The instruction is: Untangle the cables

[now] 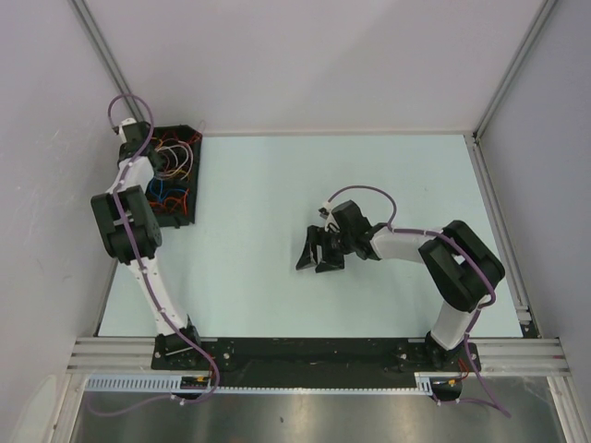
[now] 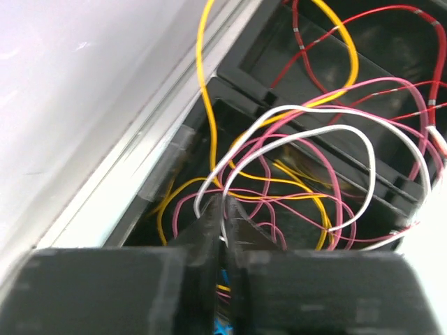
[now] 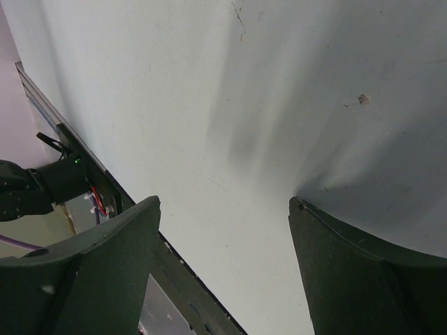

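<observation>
Far left, my left gripper (image 2: 222, 213), shut seemingly on a thin white wire (image 2: 372, 164), works the tangled coloured cables (image 1: 171, 168) in a black plastic tray (image 1: 192, 185); right gripper (image 1: 317, 268) hangs wide. Next: lift gently.

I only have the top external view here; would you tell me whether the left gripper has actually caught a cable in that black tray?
Observer: Yes, the left gripper is shut on a white wire, which runs into the seam between its fingers.
Operator: Is that wire free of the others?
Observer: No, pink wires and yellow wires cross through its loops.
Operator: And the right gripper?
Observer: The right gripper is open, with only bare table between its fingers.
</observation>
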{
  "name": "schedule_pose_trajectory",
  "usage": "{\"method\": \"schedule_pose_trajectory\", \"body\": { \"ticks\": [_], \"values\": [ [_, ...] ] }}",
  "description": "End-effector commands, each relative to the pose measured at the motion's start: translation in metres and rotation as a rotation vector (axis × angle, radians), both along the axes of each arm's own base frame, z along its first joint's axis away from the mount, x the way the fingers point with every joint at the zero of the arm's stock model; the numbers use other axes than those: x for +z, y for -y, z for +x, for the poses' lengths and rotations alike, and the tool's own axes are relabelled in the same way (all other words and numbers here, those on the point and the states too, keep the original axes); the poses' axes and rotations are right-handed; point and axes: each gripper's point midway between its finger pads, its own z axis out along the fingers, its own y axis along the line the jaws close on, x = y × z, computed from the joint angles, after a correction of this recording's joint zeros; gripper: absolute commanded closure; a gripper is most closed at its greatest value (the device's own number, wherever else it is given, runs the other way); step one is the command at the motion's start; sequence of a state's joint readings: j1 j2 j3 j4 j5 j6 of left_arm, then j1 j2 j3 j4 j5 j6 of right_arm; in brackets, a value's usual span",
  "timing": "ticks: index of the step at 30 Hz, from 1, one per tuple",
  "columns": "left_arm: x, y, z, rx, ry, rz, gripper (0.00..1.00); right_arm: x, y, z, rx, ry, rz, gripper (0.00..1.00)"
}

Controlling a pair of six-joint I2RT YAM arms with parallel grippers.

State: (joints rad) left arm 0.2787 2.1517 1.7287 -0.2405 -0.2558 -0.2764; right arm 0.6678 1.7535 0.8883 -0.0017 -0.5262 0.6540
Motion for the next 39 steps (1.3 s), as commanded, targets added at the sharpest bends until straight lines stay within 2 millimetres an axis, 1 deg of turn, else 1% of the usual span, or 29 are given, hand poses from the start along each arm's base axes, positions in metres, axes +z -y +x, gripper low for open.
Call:
{"method": "schedule_pose_trajectory", "body": {
  "ticks": [1, 3, 6, 7, 8, 10, 11, 13, 14, 15, 16, 17, 20, 21, 22, 23, 24, 25, 27, 28, 30, 31, 33, 34, 35, 36, 37, 38, 39],
  "values": [
    [0.024, -0.013, 0.005, 0.021, 0.045, 0.052, 0.76, -0.023, 0.016, -0.001, -0.012, -0.013, -0.084, 0.2],
    [0.029, -0.012, 0.002, 0.034, 0.059, 0.046, 0.6, -0.018, 0.016, 0.0, -0.016, -0.005, -0.081, 0.2],
    [0.042, -0.013, -0.002, 0.055, 0.071, 0.043, 0.5, -0.015, 0.018, 0.0, -0.021, 0.004, -0.091, 0.2],
    [0.044, -0.011, -0.004, 0.054, 0.067, 0.037, 0.48, -0.011, 0.018, -0.001, -0.022, 0.009, -0.092, 0.2],
    [0.055, -0.011, -0.006, 0.057, 0.087, 0.037, 0.48, -0.009, 0.018, -0.002, -0.022, 0.015, -0.094, 0.2],
    [0.067, -0.004, -0.007, 0.047, 0.114, 0.025, 0.45, -0.004, 0.018, -0.004, -0.021, 0.027, -0.097, 0.2],
    [0.081, -0.001, -0.01, 0.046, 0.139, 0.026, 0.45, -0.002, 0.018, -0.004, -0.021, 0.033, -0.097, 0.2],
    [0.096, 0.008, -0.013, 0.031, 0.168, 0.018, 0.42, 0.006, 0.017, -0.005, -0.026, 0.05, -0.096, 0.2],
    [0.11, 0.013, -0.018, 0.033, 0.198, 0.008, 0.4, 0.008, 0.017, -0.005, -0.026, 0.056, -0.096, 0.2],
    [0.116, 0.02, -0.019, 0.016, 0.217, -0.009, 0.39, 0.01, 0.016, -0.004, -0.031, 0.063, -0.091, 0.2],
    [0.115, 0.028, -0.022, 0.002, 0.22, -0.022, 0.39, 0.014, 0.016, -0.004, -0.034, 0.069, -0.084, 0.2],
    [0.134, 0.034, -0.027, -0.007, 0.258, -0.026, 0.36, 0.017, 0.014, -0.004, -0.033, 0.071, -0.074, 0.2],
    [0.137, 0.056, -0.04, -0.043, 0.27, -0.057, 0.34, 0.029, 0.012, -0.003, -0.044, 0.1, -0.058, 0.19],
    [0.157, 0.069, -0.045, -0.077, 0.325, -0.072, 0.34, 0.032, 0.012, -0.003, -0.046, 0.105, -0.053, 0.19],
    [0.146, 0.079, -0.051, -0.096, 0.32, -0.102, 0.34, 0.034, 0.011, -0.002, -0.048, 0.108, -0.049, 0.18],
    [0.147, 0.084, -0.054, -0.109, 0.335, -0.117, 0.32, 0.039, 0.012, -0.001, -0.053, 0.116, -0.046, 0.19],
    [0.159, 0.093, -0.06, -0.134, 0.368, -0.129, 0.31, 0.042, 0.011, -0.001, -0.052, 0.123, -0.046, 0.19],
    [0.151, 0.106, -0.064, -0.182, 0.361, -0.182, 0.31, 0.044, 0.012, 0.0, -0.055, 0.128, -0.049, 0.19],
    [0.149, 0.126, -0.073, -0.251, 0.361, -0.24, 0.29, 0.051, 0.014, 0.001, -0.064, 0.144, -0.052, 0.19],
    [0.15, 0.141, -0.085, -0.298, 0.365, -0.28, 0.29, 0.053, 0.016, 0.002, -0.065, 0.153, -0.054, 0.18],
    [0.151, 0.162, -0.098, -0.355, 0.385, -0.304, 0.26, 0.06, 0.019, 0.005, -0.074, 0.177, -0.056, 0.17],
    [0.153, 0.175, -0.115, -0.391, 0.398, -0.315, 0.21, 0.063, 0.021, 0.007, -0.082, 0.183, -0.058, 0.17],
    [0.152, 0.202, -0.13, -0.49, 0.381, -0.353, 0.15, 0.07, 0.025, 0.013, -0.098, 0.205, -0.071, 0.16],
    [0.153, 0.209, -0.138, -0.529, 0.368, -0.353, 0.13, 0.072, 0.027, 0.014, -0.102, 0.212, -0.078, 0.16],
    [0.146, 0.225, -0.152, -0.59, 0.311, -0.406, 0.1, 0.072, 0.031, 0.016, -0.107, 0.216, -0.095, 0.16],
    [0.144, 0.233, -0.159, -0.626, 0.292, -0.423, 0.09, 0.078, 0.033, 0.02, -0.113, 0.231, -0.091, 0.16],
    [0.136, 0.238, -0.169, -0.662, 0.262, -0.43, 0.02, 0.08, 0.036, 0.023, -0.123, 0.245, -0.099, 0.16],
    [0.138, 0.248, -0.185, -0.708, 0.249, -0.446, 0.0, 0.082, 0.04, 0.026, -0.13, 0.259, -0.104, 0.16],
    [0.135, 0.254, -0.195, -0.729, 0.233, -0.442, 0.0, 0.085, 0.042, 0.028, -0.135, 0.272, -0.103, 0.16]
  ]
}}
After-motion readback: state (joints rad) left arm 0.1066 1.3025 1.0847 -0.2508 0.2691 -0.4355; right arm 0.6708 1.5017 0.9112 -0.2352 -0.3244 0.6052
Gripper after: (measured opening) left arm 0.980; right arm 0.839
